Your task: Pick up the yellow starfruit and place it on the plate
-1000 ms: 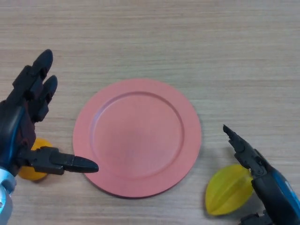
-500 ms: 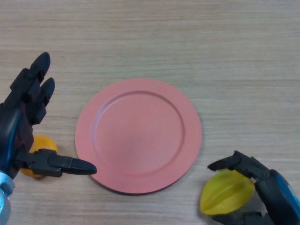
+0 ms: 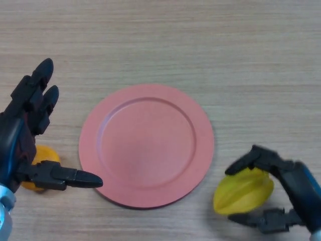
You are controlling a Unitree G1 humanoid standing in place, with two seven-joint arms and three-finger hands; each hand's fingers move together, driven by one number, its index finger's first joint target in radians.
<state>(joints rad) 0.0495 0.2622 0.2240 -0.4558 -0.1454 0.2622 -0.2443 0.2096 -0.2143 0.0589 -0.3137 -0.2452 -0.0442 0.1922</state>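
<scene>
The yellow starfruit (image 3: 242,193) lies at the lower right, just off the right rim of the round pink plate (image 3: 146,144). My right hand (image 3: 290,187) is curled round it, fingers over its top and thumb under its near side. The plate sits in the middle of the wooden table with nothing on it. At the left edge my left hand (image 3: 26,126) stays open, fingers pointing up and thumb stretched toward the plate's lower left rim.
An orange fruit (image 3: 38,159) lies on the table behind my left hand, partly hidden by it. The wooden table (image 3: 200,45) stretches beyond the plate.
My right hand has gone from straight fingers beside the starfruit to fingers and thumb closed round it. The starfruit shifted slightly. The left hand barely moved.
</scene>
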